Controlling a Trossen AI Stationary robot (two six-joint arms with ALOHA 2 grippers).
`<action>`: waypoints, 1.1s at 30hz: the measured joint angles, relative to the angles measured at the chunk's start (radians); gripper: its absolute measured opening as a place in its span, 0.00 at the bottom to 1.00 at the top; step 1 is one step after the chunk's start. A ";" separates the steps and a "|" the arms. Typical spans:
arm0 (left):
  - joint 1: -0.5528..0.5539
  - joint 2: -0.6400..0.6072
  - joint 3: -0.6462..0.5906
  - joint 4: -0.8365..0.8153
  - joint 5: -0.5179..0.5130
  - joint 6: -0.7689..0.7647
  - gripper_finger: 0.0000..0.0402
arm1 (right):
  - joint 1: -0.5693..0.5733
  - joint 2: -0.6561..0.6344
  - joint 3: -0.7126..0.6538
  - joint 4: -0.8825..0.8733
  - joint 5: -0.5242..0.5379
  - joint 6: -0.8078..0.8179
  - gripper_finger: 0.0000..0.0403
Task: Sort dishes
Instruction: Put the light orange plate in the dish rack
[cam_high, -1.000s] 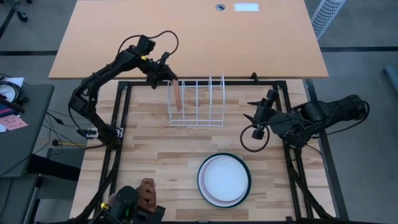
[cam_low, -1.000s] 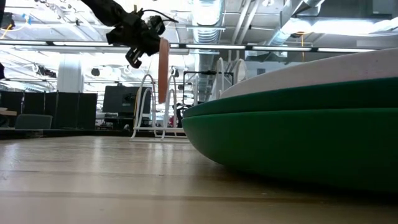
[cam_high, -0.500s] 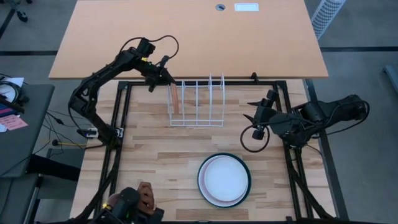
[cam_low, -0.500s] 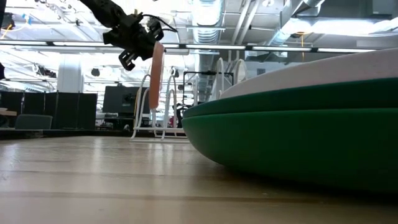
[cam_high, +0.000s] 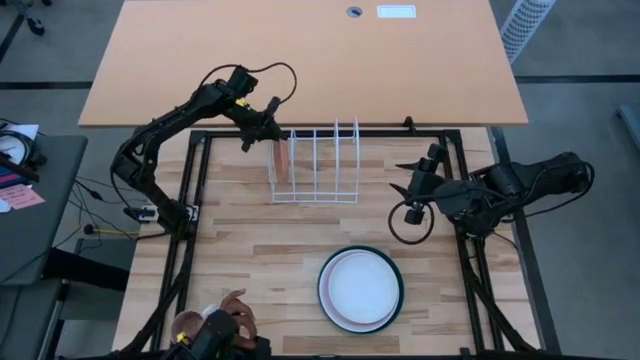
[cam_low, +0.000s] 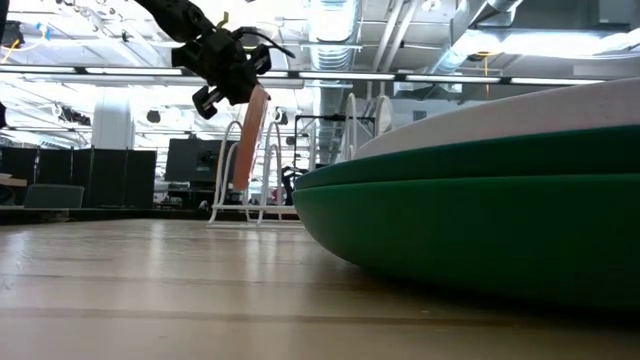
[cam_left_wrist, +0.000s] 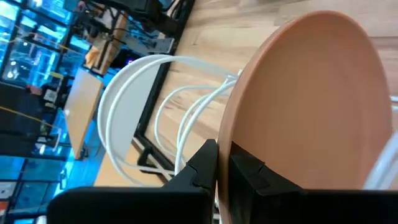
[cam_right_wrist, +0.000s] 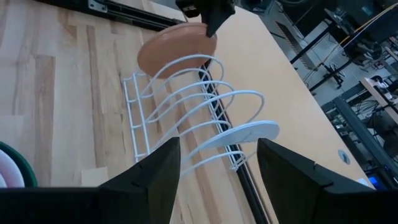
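Since the earlier frames the orange-brown plate (cam_high: 284, 160) has dropped lower into the end slot of the white wire rack (cam_high: 316, 165) and now leans; table (cam_high: 250, 250) carries the rack at its far side, the green and white plates (cam_high: 360, 290) stacked near the front; left tool (cam_high: 268, 128) clamped on the orange plate's upper rim; right tool (cam_high: 412, 190) open, waiting beside the rack; plate likely rigid, smooth, chippable; rim the sensible hold.

A white wire rack (cam_high: 315, 165) stands on the wooden table (cam_high: 240, 240), dark monitors (cam_low: 130, 165) beyond.
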 joint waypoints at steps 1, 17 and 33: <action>-0.006 0.000 0.000 -0.001 -0.006 -0.001 0.03 | 0.000 0.000 0.000 0.000 0.000 0.000 0.54; -0.077 0.000 -0.001 -0.005 -0.128 -0.050 0.03 | 0.000 0.000 0.000 -0.001 -0.027 -0.003 0.54; -0.087 0.000 -0.001 -0.001 -0.178 -0.095 0.13 | 0.000 0.000 0.000 -0.001 -0.027 -0.003 0.54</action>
